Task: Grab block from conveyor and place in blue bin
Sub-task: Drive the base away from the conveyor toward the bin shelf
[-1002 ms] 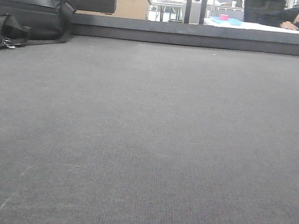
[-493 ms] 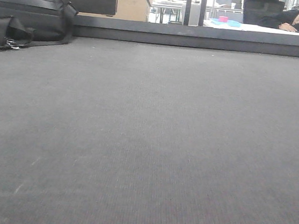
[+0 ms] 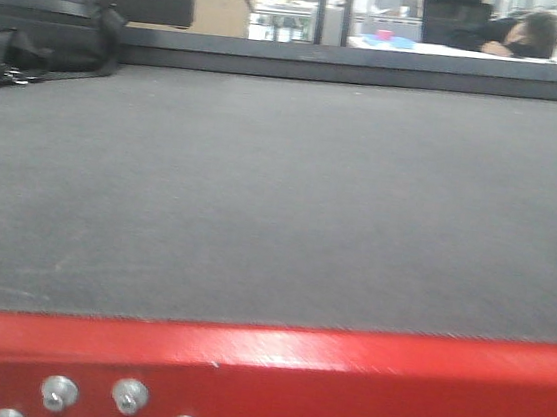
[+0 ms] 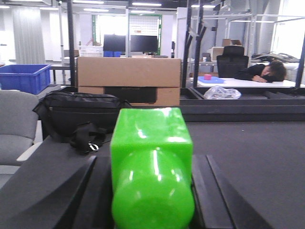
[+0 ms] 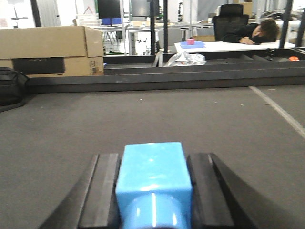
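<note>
The green block is sitting clamped between the dark fingers of the left gripper, which are pressing on both of its sides. The light-blue block is being grasped the same way by the right gripper. Both blocks are hanging low over the conveyor; whether they are touching it cannot be told. The grey belt is stretching back to a dark rail. A black bag is lying at the belt's far left edge, just in front of a cardboard box whose dark label is carrying writing too blurred to read. The blue bin is standing well beyond, far to the left. A red panel with silver bolts is filling the bottom of the front view. Behind the rail, a person is resting their head on a white table, near a pink item on a blue tray.
</note>
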Robot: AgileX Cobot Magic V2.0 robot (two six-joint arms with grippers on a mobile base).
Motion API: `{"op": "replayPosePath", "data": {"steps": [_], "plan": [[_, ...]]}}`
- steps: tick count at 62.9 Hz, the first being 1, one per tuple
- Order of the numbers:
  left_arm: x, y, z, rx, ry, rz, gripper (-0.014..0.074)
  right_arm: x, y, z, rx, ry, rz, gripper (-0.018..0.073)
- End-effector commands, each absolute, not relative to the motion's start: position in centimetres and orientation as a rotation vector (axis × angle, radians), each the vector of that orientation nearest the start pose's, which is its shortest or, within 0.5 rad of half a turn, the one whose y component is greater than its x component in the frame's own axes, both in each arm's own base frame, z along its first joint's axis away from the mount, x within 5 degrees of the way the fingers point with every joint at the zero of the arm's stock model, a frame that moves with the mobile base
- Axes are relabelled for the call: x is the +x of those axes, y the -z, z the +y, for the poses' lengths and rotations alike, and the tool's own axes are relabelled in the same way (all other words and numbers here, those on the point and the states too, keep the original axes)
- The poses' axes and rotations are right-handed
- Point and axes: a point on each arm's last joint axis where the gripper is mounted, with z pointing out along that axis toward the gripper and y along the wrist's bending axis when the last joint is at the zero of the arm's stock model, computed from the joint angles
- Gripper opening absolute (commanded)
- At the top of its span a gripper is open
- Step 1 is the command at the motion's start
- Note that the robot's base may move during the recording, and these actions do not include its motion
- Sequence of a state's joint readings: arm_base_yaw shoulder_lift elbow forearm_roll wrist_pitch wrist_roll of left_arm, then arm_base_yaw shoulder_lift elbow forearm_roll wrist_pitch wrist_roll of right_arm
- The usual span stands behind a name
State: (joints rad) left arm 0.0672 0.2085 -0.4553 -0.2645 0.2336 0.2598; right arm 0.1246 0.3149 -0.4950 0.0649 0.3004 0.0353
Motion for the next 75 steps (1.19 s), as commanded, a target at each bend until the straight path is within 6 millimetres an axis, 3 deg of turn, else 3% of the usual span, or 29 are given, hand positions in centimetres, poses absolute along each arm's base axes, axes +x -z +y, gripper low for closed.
{"op": "replayPosePath", "data": {"steps": [1, 75], "plan": [[5.03, -33.35, -0.22, 0.005, -0.011, 1.442, -0.0111, 6.79, -33.61, 1.01, -0.045, -0.179, 1.576, -0.0162], [5.03, -33.35, -0.22, 0.005, -0.011, 1.442, -0.0111, 6.79, -33.61, 1.01, -0.045, -0.179, 1.576, -0.0162]]}}
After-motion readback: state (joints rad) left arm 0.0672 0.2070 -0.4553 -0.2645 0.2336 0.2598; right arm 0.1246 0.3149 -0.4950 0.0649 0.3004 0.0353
